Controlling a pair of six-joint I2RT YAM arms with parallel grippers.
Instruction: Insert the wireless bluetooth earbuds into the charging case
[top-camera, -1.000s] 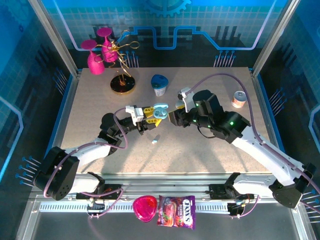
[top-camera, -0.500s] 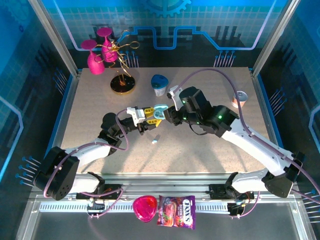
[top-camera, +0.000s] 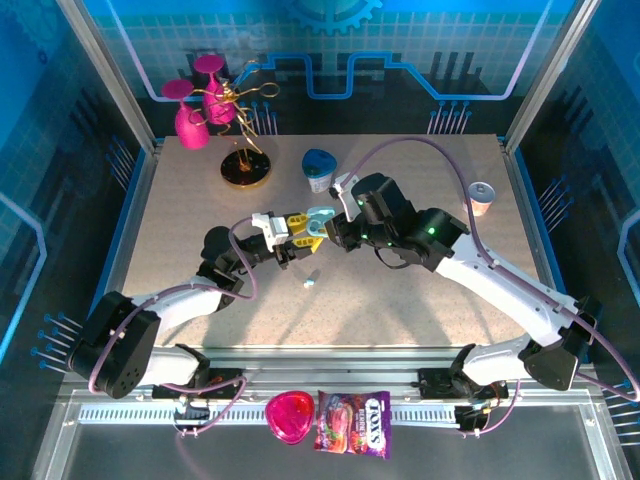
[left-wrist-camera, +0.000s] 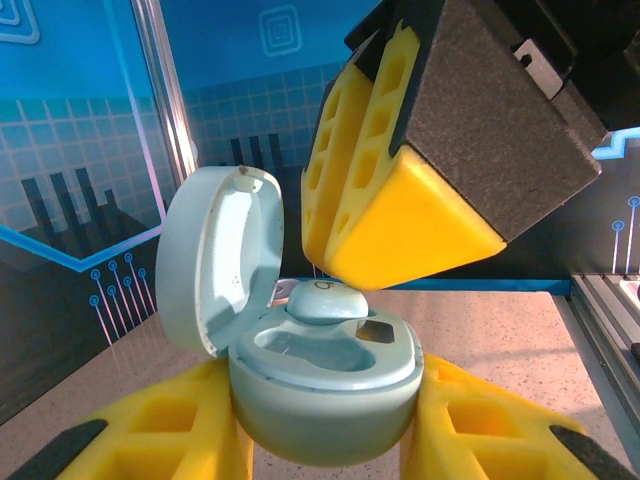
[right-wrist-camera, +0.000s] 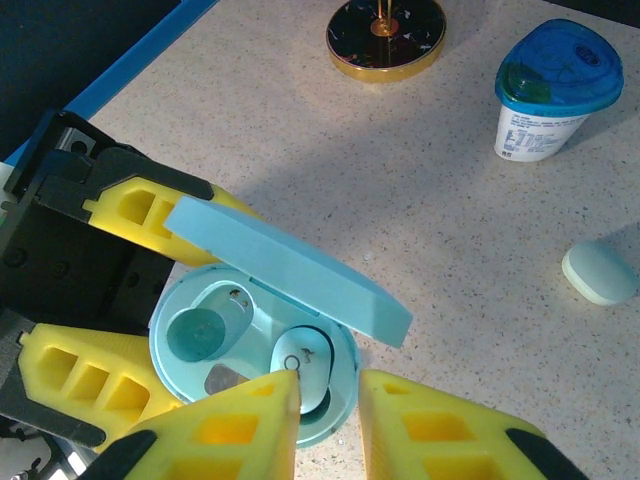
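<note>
My left gripper (top-camera: 300, 230) is shut on the pale-blue charging case (left-wrist-camera: 325, 385), held off the table with its lid (left-wrist-camera: 215, 260) swung open. One pale-blue earbud (right-wrist-camera: 305, 365) lies in the case's slot farther from my left gripper; the other slot (right-wrist-camera: 200, 330) is bare. My right gripper (right-wrist-camera: 330, 395) hovers right over the case with its jaws a little apart. One of its yellow fingers (left-wrist-camera: 400, 215) rests on top of the earbud (left-wrist-camera: 325, 300), and the other finger does not touch it. Another tiny earbud (top-camera: 310, 284) lies on the table below the grippers.
A pale oval object (right-wrist-camera: 600, 272) lies on the table beside the case. A blue-lidded cup (top-camera: 320, 168) and a gold-based stand (top-camera: 245, 170) stand behind, with pink goblets (top-camera: 192, 110) at the back left and a small can (top-camera: 482, 196) at the right.
My right gripper has travelled left and come down over the open case. The left gripper and case have barely moved.
</note>
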